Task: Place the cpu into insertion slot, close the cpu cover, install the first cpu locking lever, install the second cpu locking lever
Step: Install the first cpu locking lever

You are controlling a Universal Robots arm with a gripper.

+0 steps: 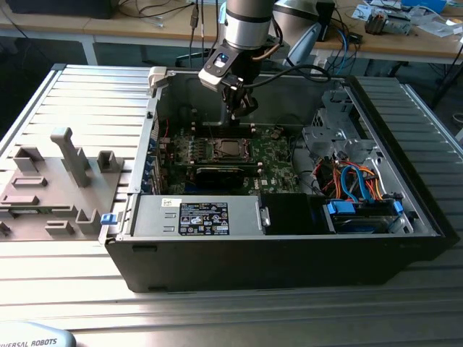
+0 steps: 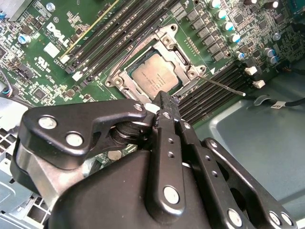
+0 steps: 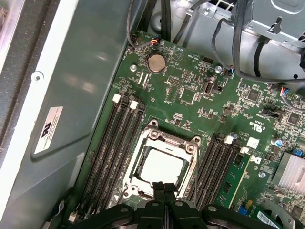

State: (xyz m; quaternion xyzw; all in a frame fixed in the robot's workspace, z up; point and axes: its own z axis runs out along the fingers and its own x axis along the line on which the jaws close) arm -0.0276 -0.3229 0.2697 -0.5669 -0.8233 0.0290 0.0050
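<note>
The cpu (image 2: pixel 155 76) lies flat in the insertion slot (image 1: pixel 228 150) on the green board, its dull silver top also showing in the first wrist view (image 3: pixel 159 167). The cpu cover (image 2: pixel 169 40), a silver frame, lies down around the chip (image 3: pixel 174 138). One thin locking lever (image 2: pixel 226 87) sticks out sideways from the socket's corner, over the memory slots. My gripper (image 2: pixel 162 98) hangs just above the socket's edge, shut with nothing between its fingers (image 3: pixel 164 188). In the exterior view the gripper (image 1: pixel 240 108) is inside the open case, behind the socket.
The open computer case (image 1: pixel 289 267) has tall walls around the board. A long black card (image 1: pixel 221 172) lies in front of the socket. Memory slots (image 3: pixel 112 148) flank it. Drive cage and coloured cables (image 1: pixel 354 181) fill the exterior view's right. A grey fixture (image 1: pixel 65 181) stands outside on the left.
</note>
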